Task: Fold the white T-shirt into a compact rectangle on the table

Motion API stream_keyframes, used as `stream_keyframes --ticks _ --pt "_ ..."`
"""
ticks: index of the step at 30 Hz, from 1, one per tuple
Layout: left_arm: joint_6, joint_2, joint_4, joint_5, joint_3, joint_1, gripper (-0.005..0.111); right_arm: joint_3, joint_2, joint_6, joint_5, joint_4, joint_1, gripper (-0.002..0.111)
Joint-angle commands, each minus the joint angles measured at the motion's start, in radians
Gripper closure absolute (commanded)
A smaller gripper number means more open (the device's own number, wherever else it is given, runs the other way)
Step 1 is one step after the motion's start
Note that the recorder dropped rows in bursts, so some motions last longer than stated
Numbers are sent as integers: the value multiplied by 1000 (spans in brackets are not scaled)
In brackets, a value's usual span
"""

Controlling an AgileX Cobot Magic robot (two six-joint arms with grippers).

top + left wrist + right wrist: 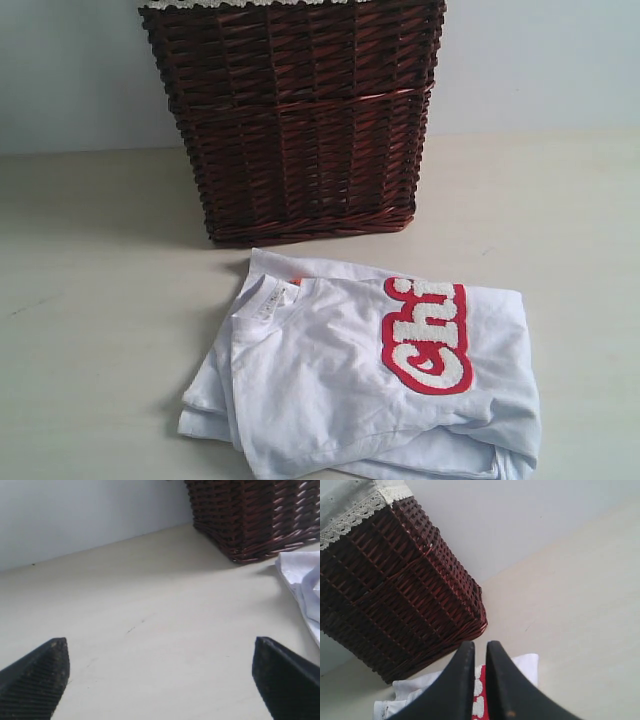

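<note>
White cotton T-shirt (330, 390) with red-banded lettering lies on the pale cream bench (90, 330) in front of the dark brown wicker basket (300, 120), already a rough layered rectangle, edges likely left to square; left fingers (35, 680) spread empty, right fingers (460, 680) pressed nearly together on nothing.

The only writing I can read from my station is "Chi", in fuzzy white letters (428, 335) on a red band, turned sideways on the folded white T-shirt (320, 395); the small tag (270, 302) sewn into it is too blurred to read.
</note>
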State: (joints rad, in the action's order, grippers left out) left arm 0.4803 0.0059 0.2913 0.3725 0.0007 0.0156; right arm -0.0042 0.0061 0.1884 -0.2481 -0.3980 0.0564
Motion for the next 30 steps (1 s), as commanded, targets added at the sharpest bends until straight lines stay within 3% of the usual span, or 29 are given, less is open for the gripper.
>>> stream_keyframes --ticks 1,6,30 --pt "-22 -6 119 9 -1 94 13 4 -6 -4 12 -1 -5 98" --pt "-77 -6 134 12 -1 148 13 4 -6 -4 12 -1 -5 98" --pt "-68 -6 132 12 -1 149 13 4 -6 -4 12 -1 -5 98"
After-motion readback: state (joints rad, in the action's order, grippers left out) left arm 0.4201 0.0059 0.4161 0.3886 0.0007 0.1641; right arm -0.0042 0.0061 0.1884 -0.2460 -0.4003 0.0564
